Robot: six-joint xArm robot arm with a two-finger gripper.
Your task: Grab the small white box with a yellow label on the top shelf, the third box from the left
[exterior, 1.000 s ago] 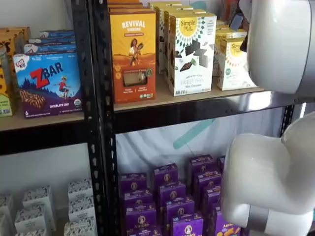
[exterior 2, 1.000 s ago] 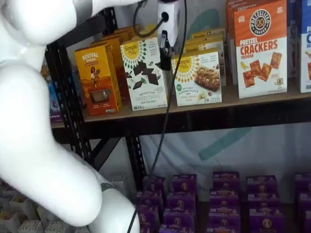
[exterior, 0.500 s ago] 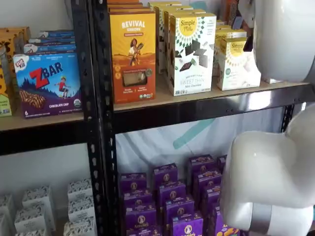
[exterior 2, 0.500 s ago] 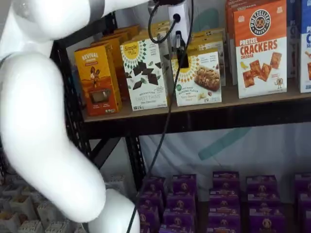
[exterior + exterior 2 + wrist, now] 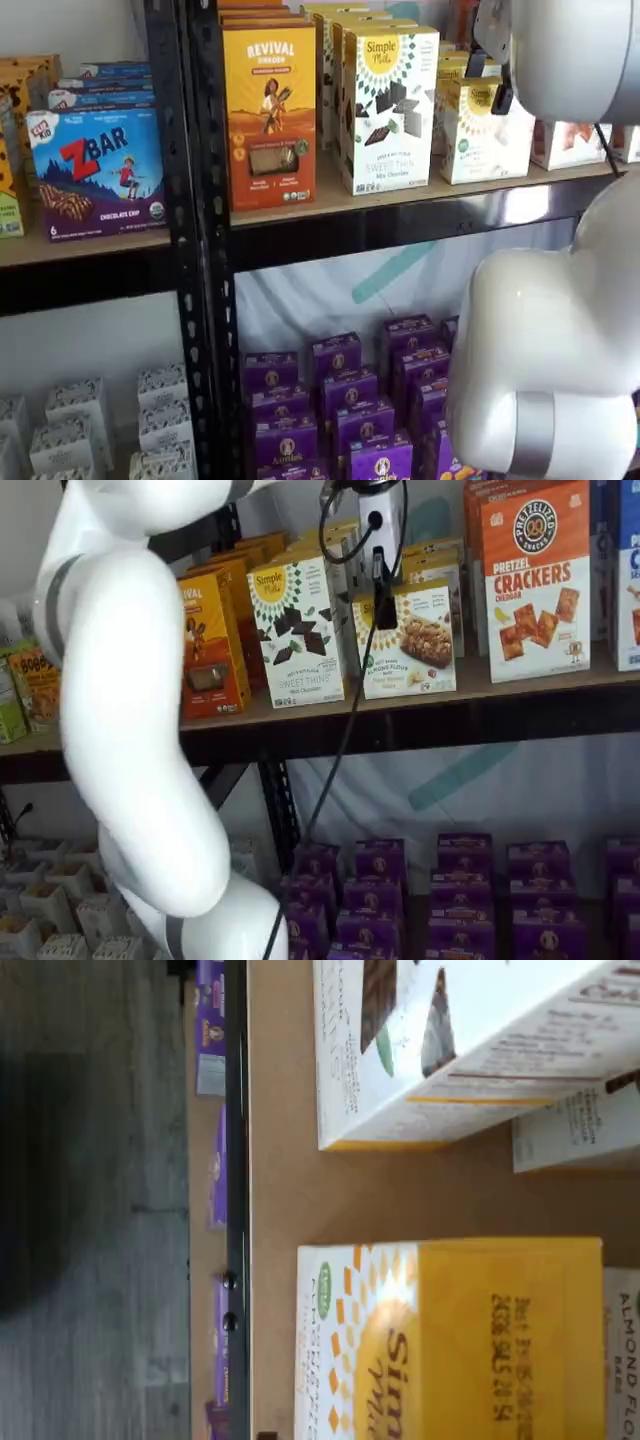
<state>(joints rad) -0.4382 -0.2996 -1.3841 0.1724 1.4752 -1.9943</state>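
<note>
The small white box (image 5: 412, 645) with the yellow sun logo and yellow top edge stands on the top shelf (image 5: 520, 685), right of the taller white box with dark chocolate squares (image 5: 297, 630). It also shows in a shelf view (image 5: 478, 135). In the wrist view its yellow top (image 5: 505, 1340) shows at the lower right, with the taller box (image 5: 450, 1050) beside it. My gripper (image 5: 383, 615) hangs in front of the small box's upper left edge. Only a black finger seen side-on shows, so I cannot tell whether there is a gap. The gripper also shows in a shelf view (image 5: 499, 98).
An orange Revival box (image 5: 270, 110) stands at the shelf's left, and an orange-topped Pretzel Crackers box (image 5: 535, 580) to the right of the small box. A cable (image 5: 340, 740) hangs from the gripper. The white arm (image 5: 130, 710) fills the left. Purple boxes (image 5: 460, 880) fill the lower shelf.
The arm has swung to the right. The gripper has moved right from the taller box's edge to the front of the small white box.
</note>
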